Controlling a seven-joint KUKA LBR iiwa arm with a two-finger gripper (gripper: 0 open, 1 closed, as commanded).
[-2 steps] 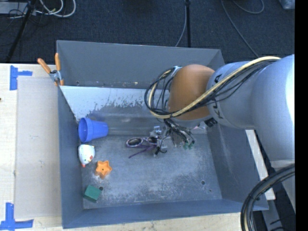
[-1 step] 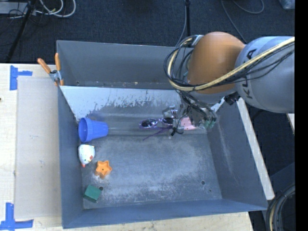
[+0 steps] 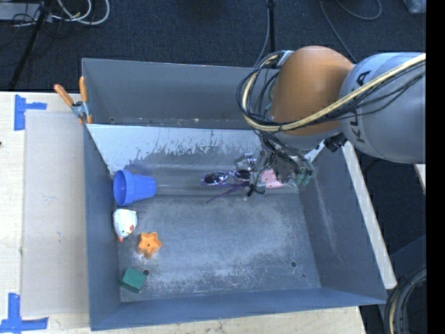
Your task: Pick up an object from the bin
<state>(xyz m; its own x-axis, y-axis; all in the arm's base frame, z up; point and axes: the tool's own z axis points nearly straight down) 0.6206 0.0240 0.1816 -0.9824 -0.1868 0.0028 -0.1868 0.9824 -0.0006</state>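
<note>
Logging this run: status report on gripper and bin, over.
Gripper low, back right, beside pink piece and purple thing. Blue cup, white toy, orange star, green block far left.

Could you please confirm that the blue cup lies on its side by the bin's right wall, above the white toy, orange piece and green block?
Not quite: the camera view shows the blue cup on its side by the bin's left wall, above the white toy, orange piece and green block.

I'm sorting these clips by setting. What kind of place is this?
Most likely a robotics lab or test cell: a cabled robot arm reaches into a grey metal bin holding a few small toys, such as a blue cup, and loose cables lie on the dark floor behind.
</note>
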